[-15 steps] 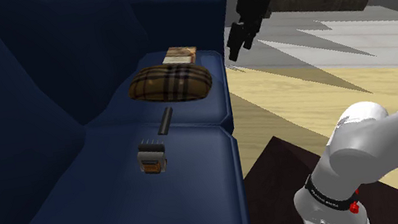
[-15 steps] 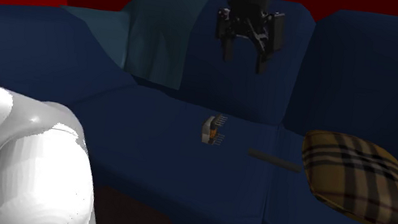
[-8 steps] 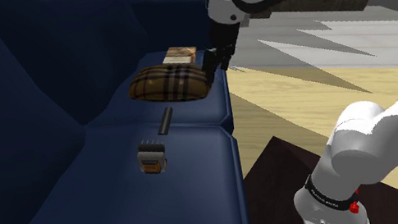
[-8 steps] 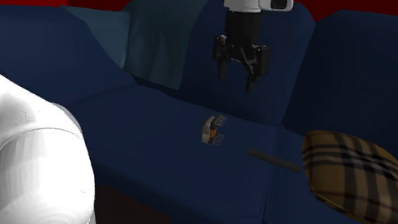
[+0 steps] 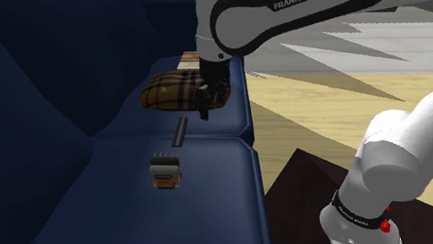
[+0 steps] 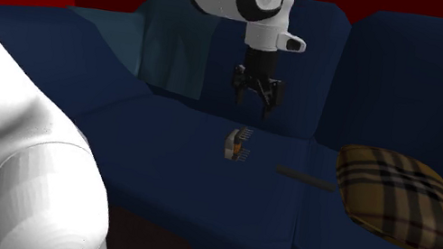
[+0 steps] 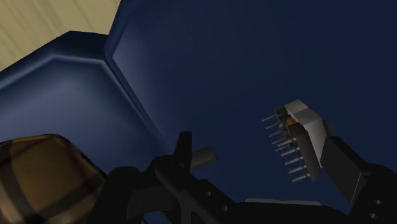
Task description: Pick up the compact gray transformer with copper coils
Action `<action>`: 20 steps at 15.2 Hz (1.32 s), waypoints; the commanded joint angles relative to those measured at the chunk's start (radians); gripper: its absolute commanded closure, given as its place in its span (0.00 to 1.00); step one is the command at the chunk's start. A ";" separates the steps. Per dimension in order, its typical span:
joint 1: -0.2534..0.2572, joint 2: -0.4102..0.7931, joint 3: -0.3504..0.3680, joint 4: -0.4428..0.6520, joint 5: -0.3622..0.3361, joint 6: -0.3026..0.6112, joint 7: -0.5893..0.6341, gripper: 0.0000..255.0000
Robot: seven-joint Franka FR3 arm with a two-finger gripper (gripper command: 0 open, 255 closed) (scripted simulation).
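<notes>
On the blue sofa, near a seam in its seat, lies the small grey transformer, pins showing, its orange part plain to see; the gripper hangs above, fingers spread, empty. The arm, lettered FRANKA EMIKA, hides part of a plaid cushion

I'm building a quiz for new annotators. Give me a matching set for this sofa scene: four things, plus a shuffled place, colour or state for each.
1. small grey transformer with pins
2. soft plaid cushion
3. thin dark rod
4. black two-finger gripper

a. open, above the blue sofa seat
b. lying between transformer and cushion
c. orange core
d. tan and brown

Pairs: 1-c, 2-d, 3-b, 4-a.
</notes>
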 commanded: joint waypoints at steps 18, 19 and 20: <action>0.085 0.501 0.119 0.132 0.004 0.288 0.088 0.00; 0.086 0.510 0.119 0.127 0.002 0.301 0.088 0.00; 0.086 0.519 0.119 0.123 0.000 0.314 0.089 0.00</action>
